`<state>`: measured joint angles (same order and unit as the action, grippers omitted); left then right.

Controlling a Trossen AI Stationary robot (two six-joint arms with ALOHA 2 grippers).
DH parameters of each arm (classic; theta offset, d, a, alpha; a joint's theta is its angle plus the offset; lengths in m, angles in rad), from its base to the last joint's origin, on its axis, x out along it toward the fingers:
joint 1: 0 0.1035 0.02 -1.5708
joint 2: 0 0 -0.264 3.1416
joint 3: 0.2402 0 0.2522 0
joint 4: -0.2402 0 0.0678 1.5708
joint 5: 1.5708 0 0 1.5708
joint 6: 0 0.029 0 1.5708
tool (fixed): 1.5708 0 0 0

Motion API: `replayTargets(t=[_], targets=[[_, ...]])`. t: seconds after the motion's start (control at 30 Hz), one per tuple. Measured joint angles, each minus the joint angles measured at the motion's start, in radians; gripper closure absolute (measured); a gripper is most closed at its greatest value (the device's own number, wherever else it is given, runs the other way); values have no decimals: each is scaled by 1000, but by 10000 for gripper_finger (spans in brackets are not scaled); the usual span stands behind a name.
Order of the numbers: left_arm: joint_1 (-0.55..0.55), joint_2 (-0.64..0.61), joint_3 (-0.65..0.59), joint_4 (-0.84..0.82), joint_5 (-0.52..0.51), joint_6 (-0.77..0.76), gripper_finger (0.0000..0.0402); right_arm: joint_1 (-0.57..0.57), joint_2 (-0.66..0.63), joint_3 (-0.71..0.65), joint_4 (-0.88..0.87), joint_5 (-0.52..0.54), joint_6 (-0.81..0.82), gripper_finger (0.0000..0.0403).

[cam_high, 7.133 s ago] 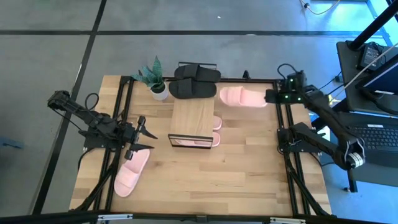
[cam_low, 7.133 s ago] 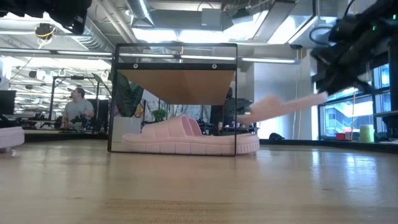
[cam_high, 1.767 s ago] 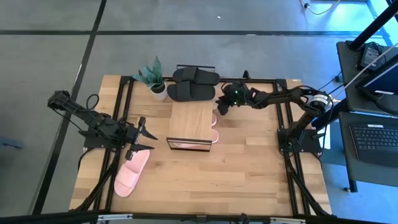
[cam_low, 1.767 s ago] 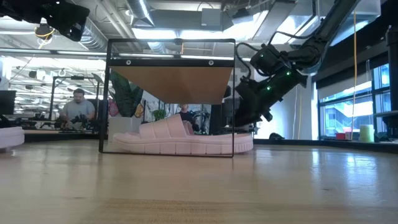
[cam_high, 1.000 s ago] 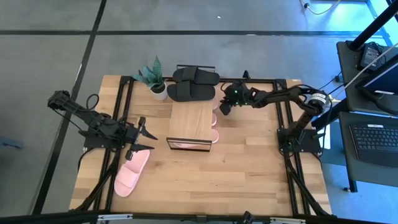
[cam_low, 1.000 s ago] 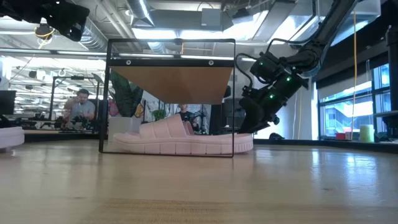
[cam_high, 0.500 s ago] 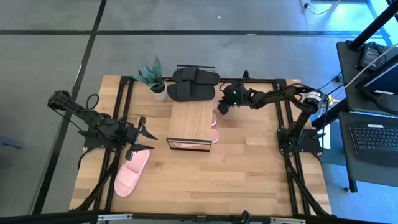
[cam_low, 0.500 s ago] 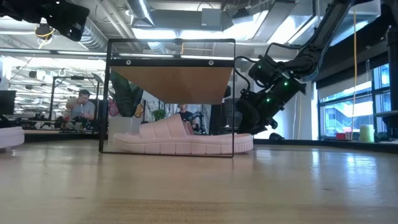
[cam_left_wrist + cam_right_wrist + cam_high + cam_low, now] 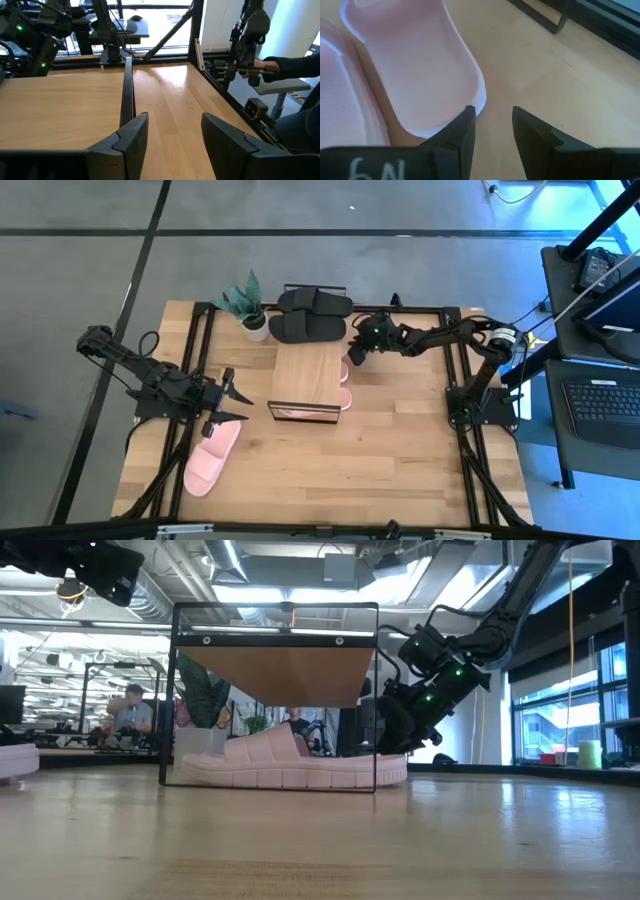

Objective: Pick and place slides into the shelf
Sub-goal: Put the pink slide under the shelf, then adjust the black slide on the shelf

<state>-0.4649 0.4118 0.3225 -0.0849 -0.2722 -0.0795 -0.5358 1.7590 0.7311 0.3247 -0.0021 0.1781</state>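
Three pink slides under the shelf, one slide left to place

The right end effector (image 9: 352, 352), fingers parted and empty, sits at the shelf (image 9: 308, 376) side nearest the bench's right edge, just clear of a pink slide (image 9: 415, 65) lying beside another under the board; the left end effector (image 9: 238, 403), open and empty, waits near the left edge above a fourth pink slide (image 9: 211, 458); the black pair (image 9: 310, 312) lies at the far edge

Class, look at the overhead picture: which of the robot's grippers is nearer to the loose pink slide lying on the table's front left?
Left. The left gripper hangs just above and beside the pink slide. The right gripper is across the table, at the far right side of the shelf.
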Motion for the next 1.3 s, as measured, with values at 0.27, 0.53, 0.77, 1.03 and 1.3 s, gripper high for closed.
replayTargets(t=[0.27,0.53,0.77,1.03,1.3], targets=[[0,0,0,0,0,-23,225,-7,-54,0,-22,0,7,273],[0,0,0,0,-3,-23,225,-7,-275,0,-253,7,57,273],[8,3,0,-18,-252,-117,225,-2,-518,0,-378,9,50,273],[72,22,0,-37,-295,-174,225,-3,-609,0,-254,36,-1,273],[172,58,0,-63,-335,-229,225,-10,-546,0,-149,-25,-49,273]])
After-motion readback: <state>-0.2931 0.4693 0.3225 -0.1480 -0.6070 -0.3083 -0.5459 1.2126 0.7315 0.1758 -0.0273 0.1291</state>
